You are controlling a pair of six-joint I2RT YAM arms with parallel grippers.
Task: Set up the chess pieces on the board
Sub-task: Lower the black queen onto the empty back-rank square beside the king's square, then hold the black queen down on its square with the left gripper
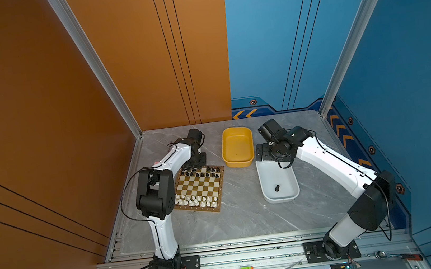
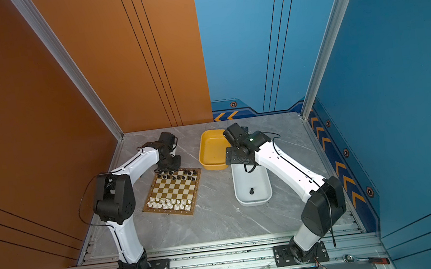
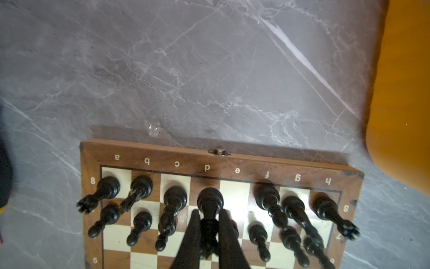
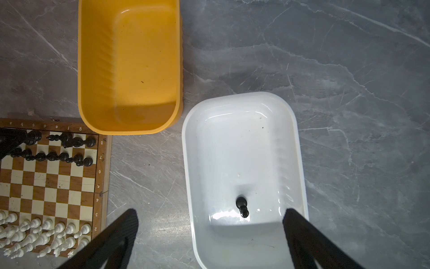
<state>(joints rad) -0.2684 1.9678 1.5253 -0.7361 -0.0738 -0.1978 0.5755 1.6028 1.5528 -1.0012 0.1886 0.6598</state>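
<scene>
The board (image 1: 198,188) on the grey worktop (image 1: 246,217) carries black pieces (image 1: 199,171) on its far rows and white pieces (image 1: 194,201) on its near rows. The left hand (image 1: 198,159) sits at its far edge. The right hand (image 1: 263,153) hangs over a white tub (image 1: 281,198) holding a lone black piece (image 1: 277,188), beside a yellow tub (image 1: 238,163).

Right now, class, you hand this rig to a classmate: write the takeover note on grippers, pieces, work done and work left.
Grippers: left gripper shut on the black piece standing at d8 of the board; right gripper open, empty, above the white tub.
Done: white pieces seem to fill their two rows; the other black pieces stand in place, leaving only the e8 square bare.
Left: release at d8, then move the last black piece from the white tub, likely to e8. The yellow tub is empty.
</scene>
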